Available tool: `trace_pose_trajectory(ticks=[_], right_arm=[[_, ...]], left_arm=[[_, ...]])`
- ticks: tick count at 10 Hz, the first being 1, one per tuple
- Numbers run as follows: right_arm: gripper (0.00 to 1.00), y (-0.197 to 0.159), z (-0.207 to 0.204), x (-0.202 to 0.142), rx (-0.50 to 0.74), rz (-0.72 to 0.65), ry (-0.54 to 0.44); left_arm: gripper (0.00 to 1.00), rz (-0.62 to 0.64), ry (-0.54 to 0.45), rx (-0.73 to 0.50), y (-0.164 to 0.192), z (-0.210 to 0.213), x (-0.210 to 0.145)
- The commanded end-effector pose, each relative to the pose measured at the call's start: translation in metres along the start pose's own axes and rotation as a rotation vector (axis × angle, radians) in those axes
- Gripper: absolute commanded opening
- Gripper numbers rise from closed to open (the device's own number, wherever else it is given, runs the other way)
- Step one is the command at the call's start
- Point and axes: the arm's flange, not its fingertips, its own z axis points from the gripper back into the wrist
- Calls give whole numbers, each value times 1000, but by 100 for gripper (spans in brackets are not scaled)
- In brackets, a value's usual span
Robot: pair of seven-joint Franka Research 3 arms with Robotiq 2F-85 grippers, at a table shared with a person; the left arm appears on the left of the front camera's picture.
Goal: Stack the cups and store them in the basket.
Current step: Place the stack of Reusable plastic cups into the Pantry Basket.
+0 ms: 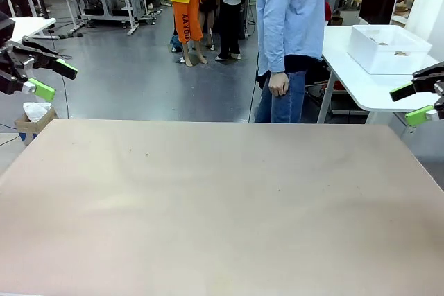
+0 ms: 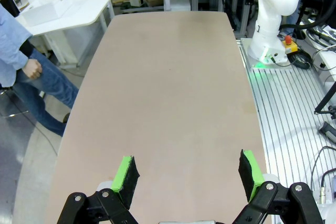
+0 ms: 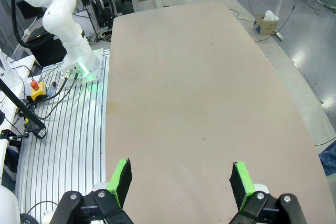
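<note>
The tabletop (image 1: 222, 199) is plain beige. Each black end effector, left (image 1: 54, 78) and right (image 1: 411, 104), has bright green pads. Beyond the right one, a white basket (image 1: 388, 49) sits near a person's light blue shirt (image 1: 291, 12) and blue jeans (image 1: 283, 102).

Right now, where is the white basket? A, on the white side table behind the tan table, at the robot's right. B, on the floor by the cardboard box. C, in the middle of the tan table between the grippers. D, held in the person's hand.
A: the white basket sits on the white side table past the tan table, beyond the open right gripper.
</note>
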Motion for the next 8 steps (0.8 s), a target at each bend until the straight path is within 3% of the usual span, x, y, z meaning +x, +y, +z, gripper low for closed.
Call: trace_pose_trajectory(ticks=[1,8], right_arm=[[100,-1,1,3,4,0,-22],[100,-1,1,3,4,0,-22]], left_arm=[[100,-6,6,-7,0,2,1],[100,-6,6,-7,0,2,1]])
